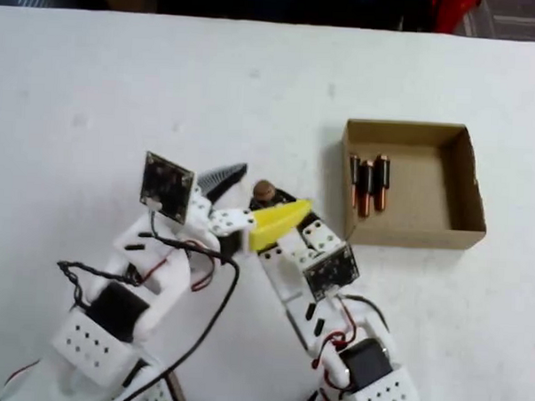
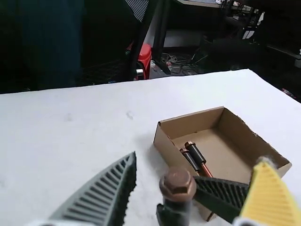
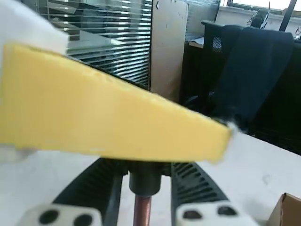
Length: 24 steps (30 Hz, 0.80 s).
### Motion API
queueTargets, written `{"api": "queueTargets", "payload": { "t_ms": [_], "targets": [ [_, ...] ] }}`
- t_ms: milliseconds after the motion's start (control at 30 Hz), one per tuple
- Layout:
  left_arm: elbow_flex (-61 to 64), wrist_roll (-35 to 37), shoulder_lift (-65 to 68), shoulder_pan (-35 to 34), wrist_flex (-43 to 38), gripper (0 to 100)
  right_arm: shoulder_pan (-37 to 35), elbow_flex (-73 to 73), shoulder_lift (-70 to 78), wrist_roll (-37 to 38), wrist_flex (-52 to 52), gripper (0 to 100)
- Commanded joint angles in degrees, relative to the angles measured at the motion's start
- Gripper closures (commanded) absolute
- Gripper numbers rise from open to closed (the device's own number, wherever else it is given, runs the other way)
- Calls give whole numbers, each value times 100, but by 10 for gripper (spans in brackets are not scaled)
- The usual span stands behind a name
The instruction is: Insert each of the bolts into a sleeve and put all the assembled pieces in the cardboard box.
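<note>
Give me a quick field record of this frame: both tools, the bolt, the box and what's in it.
left tool: open, grey finger and yellow finger spread wide either side of the bolt
right tool: shut on the bolt, dark fingers on both sides
bolt: upright, head up, outside the box
box: cardboard, open top, on the table
in box: three assembled pieces, lying side by side near one wall

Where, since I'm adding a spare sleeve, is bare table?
The table left of the cardboard box and beyond the left gripper and right gripper is bare, as is the box's right half. Crowded: around the bolt between them.
</note>
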Motion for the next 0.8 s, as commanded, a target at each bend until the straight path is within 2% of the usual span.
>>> {"api": "queueTargets", "payload": {
  "t_ms": [0, 167, 400, 633, 767],
  "targets": [
    [-53, 9, -75, -57, -246, 615, -13, 44, -40, 53, -127, 981],
    [-193, 0, -136, -295, -246, 615, -13, 44, -40, 53, -92, 981],
    [-448, 18, -1288, -1543, -132, 619, -13, 44, -40, 53, 365, 981],
    [-448, 9, -2958, -1974, 1354, 621, -13, 44, -40, 53, 769, 981],
    [-475, 0, -3125, -2264, 1582, 706, 189, 44, -40, 53, 769, 981]
  ]
}}
